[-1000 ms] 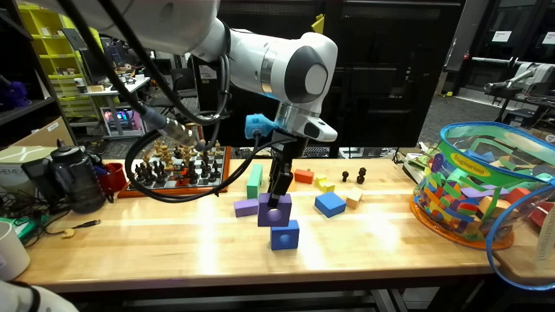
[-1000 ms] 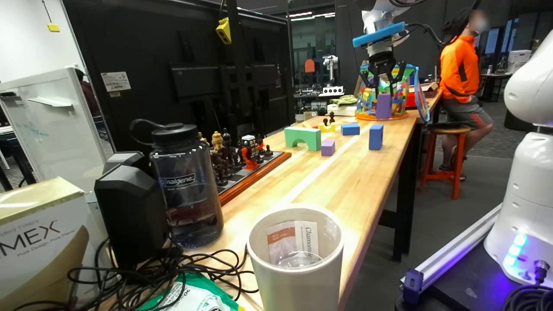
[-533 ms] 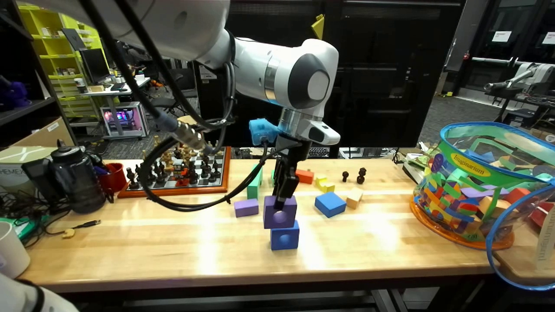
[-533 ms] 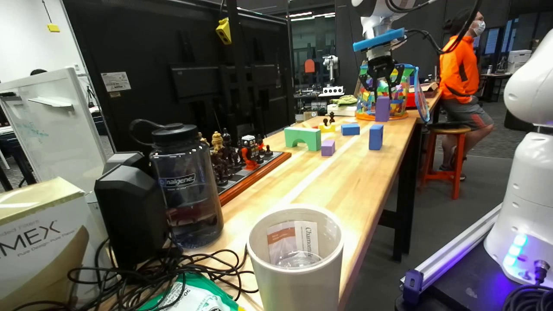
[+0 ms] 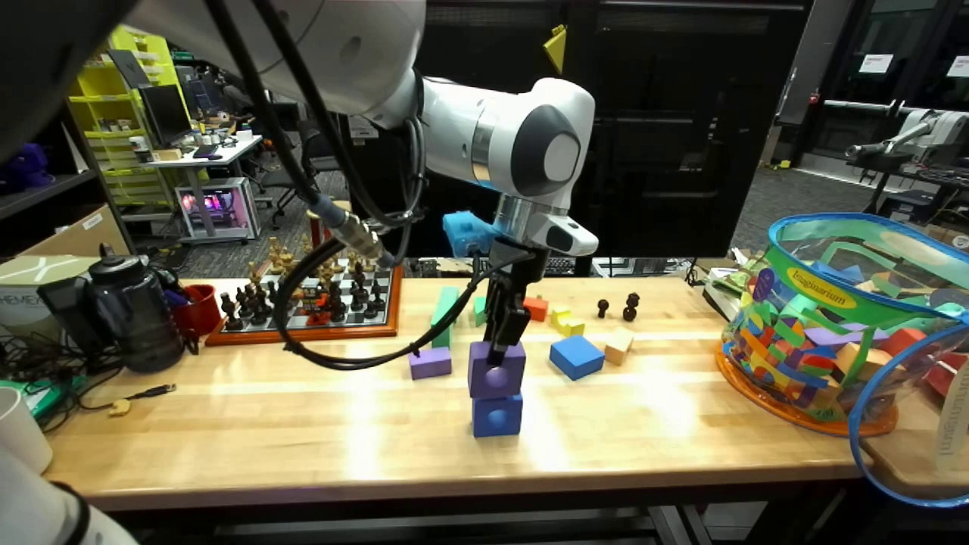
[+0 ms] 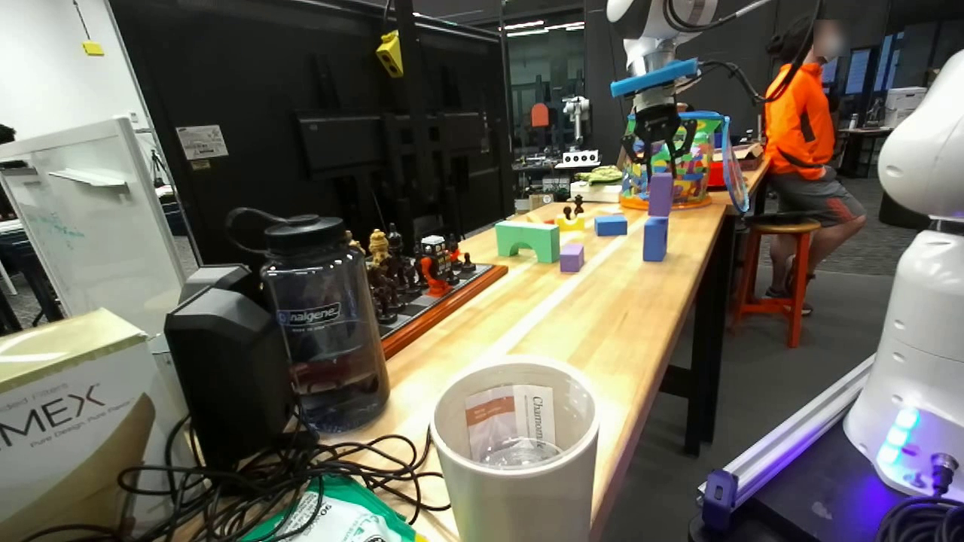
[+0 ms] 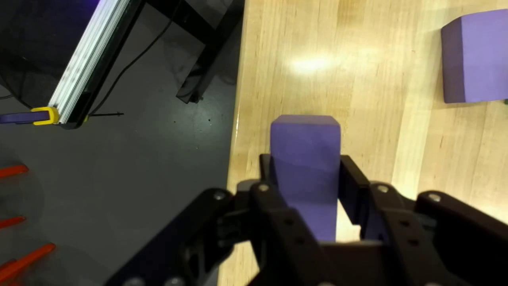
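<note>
My gripper (image 5: 496,353) is shut on a purple block (image 5: 481,383) with a round hollow in its face. In the wrist view the fingers press both sides of that purple block (image 7: 305,143). Directly below it a blue block (image 5: 484,425) with a similar hollow stands upright on the table. The purple block's lower edge meets the blue one's top in both exterior views; whether they touch I cannot tell. Seen in an exterior view, the held block (image 6: 660,196) leans slightly. Behind and to one side lies a smaller purple block (image 7: 484,55).
Nearby on the table (image 5: 288,424) are a green arch (image 6: 527,232), a flat blue block (image 5: 577,357), a plain wooden block (image 5: 619,345) and a yellow piece (image 5: 568,324). A chessboard (image 5: 318,331) and a clear bin of blocks (image 5: 821,299) flank them. The table's front edge runs close by.
The gripper has carried the purple block down and, in an exterior view, rightward, so that it now lines up above the blue block. The blocks on the table have stayed put.
</note>
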Robot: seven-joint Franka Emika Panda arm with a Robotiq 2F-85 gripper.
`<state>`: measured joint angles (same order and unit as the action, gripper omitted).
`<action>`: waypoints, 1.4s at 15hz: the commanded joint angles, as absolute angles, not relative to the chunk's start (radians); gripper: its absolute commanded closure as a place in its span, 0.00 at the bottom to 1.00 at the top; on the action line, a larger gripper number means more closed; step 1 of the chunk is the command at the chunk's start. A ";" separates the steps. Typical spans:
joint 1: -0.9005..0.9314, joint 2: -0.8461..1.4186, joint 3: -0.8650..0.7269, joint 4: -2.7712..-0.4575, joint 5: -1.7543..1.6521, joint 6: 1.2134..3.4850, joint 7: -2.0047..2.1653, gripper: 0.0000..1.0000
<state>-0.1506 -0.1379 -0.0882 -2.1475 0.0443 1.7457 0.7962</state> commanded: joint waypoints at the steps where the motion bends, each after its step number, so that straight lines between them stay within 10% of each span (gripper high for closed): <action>1: -0.151 -0.117 -0.094 -2.114 0.025 1.738 0.779 0.84; 20: -0.145 -0.074 -0.106 -2.099 0.024 1.743 0.757 0.84; 21: -0.144 -0.075 -0.106 -2.100 0.026 1.744 0.756 0.58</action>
